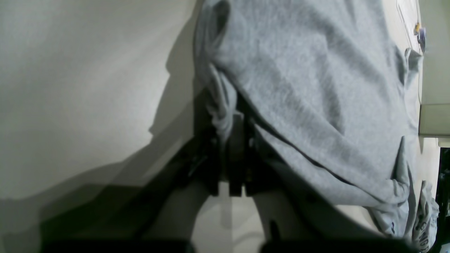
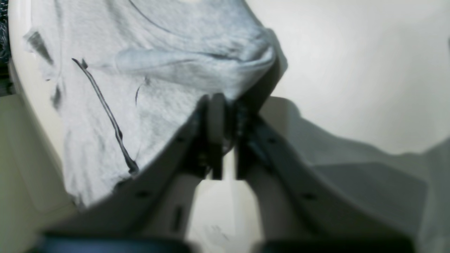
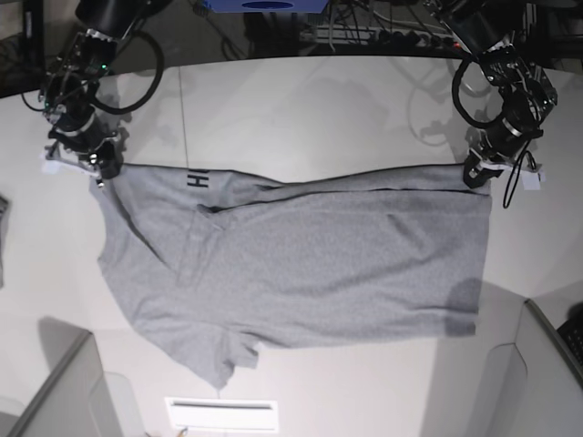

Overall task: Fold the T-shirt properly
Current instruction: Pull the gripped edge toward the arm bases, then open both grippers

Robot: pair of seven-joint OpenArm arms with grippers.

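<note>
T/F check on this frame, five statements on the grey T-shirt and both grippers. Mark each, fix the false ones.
1. The left gripper is shut on the heather-grey cotton T-shirt. True.
2. The right gripper hangs open, clear of the cloth. False: it is shut on the shirt's other top corner.
3. The shirt is folded into a neat square. False: it is spread wide, its top edge stretched between the two grippers.
4. Black lettering shows near the right gripper's corner. True.
5. The shirt lies on a dark wooden table. False: the white table is light-coloured.
</note>
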